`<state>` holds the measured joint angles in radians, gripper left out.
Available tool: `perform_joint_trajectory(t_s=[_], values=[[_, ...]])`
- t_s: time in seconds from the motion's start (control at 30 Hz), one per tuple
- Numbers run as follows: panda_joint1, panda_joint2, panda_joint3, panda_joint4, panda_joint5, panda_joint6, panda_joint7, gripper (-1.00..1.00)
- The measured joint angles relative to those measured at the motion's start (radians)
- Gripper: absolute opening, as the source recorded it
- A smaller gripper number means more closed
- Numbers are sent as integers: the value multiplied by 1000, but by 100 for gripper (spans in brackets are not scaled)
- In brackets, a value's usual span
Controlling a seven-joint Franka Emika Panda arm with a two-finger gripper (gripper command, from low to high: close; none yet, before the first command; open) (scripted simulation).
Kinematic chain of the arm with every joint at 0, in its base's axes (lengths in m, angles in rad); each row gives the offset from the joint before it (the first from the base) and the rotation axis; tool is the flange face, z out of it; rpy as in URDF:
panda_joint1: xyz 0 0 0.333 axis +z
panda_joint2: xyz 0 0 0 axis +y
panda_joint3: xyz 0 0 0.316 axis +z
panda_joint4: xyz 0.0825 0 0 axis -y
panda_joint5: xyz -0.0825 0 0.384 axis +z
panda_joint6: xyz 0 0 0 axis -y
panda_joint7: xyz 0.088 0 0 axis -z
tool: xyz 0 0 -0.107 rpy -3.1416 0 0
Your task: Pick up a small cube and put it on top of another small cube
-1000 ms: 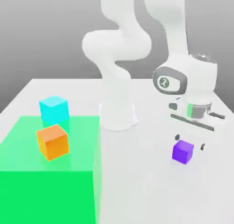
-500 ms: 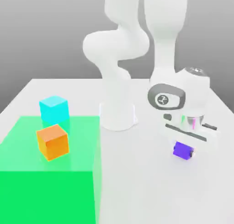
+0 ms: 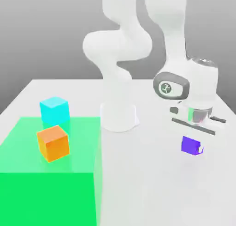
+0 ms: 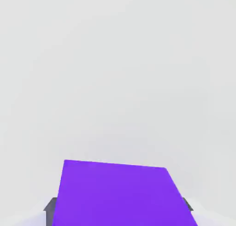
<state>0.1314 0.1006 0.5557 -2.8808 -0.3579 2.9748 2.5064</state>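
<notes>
At the right of the exterior view, the jaws are clamped on the small purple cube [image 3: 190, 145] [image 4: 120, 193], holding it clear of the white counter [image 3: 152, 193]. The orange cube [image 3: 53, 143] and cyan cube [image 3: 54, 110] sit at left on the green area [image 3: 27, 188].

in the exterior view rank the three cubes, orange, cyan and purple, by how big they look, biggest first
1. Plain orange cube, though it sits nearer the camera than the cyan one, so the gap is unsure.
2. Plain cyan cube.
3. Small purple cube, clearly smallest.
</notes>
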Motion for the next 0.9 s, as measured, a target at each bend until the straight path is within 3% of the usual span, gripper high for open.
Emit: perform_joint_trajectory(t_s=[0.23, 0.43, 0.9], values=[[11, -103, 83, -33, 335, -52, -244, -100], [68, -177, 57, -60, 517, -98, -380, -100], [-350, -458, -314, 216, 432, -672, -346, -100]])
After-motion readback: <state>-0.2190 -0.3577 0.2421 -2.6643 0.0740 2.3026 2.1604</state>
